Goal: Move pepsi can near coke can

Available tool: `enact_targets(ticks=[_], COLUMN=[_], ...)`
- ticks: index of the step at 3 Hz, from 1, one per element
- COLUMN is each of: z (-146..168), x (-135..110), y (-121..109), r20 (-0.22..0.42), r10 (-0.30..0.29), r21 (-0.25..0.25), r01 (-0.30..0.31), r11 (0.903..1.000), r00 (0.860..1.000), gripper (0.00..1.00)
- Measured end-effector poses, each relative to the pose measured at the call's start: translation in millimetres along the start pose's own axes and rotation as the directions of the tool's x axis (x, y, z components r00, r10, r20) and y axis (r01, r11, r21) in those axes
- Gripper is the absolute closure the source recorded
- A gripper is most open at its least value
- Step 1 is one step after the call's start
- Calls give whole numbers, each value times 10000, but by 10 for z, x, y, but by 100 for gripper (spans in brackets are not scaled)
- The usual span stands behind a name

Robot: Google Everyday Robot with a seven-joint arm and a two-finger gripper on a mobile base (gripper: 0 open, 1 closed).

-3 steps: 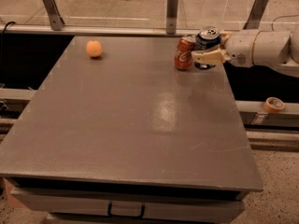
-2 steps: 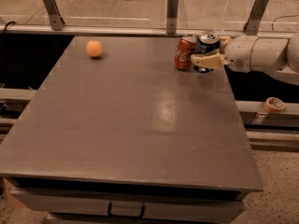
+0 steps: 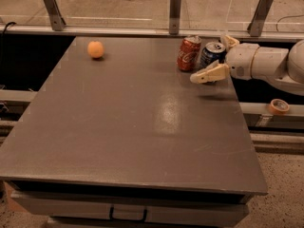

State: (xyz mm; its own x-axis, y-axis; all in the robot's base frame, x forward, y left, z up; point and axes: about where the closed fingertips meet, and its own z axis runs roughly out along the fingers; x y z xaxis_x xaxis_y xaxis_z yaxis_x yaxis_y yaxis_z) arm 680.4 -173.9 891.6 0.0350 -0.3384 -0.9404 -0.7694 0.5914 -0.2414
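Observation:
The dark blue pepsi can (image 3: 212,54) stands upright on the grey table (image 3: 142,118) at its far right, just right of the red coke can (image 3: 188,53), with a narrow gap between them. My gripper (image 3: 210,59) reaches in from the right and is open around the pepsi can. Its near finger (image 3: 209,74) lies in front of the can, apart from it. Its far finger (image 3: 229,41) shows behind the can. The white arm (image 3: 266,63) stretches off to the right edge.
An orange (image 3: 95,49) lies at the table's far left. A rail with metal posts (image 3: 175,12) runs behind the table. A roll of tape (image 3: 278,106) sits on a ledge to the right, below the arm. A drawer handle (image 3: 128,216) shows under the front edge.
The fingers were tight on the pepsi can; now the near finger has swung away from it and the can stands free beside the coke can.

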Motion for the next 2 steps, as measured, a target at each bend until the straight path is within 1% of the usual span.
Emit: enact_targets(ticks=[1, 2], z=[-1, -362], x=[2, -361], y=[1, 10], r20=[-2, -162], r10=[0, -750], r21=[2, 108], r01=[0, 751], r11=[10000, 9971], r00=[10000, 9971], gripper=[0, 0])
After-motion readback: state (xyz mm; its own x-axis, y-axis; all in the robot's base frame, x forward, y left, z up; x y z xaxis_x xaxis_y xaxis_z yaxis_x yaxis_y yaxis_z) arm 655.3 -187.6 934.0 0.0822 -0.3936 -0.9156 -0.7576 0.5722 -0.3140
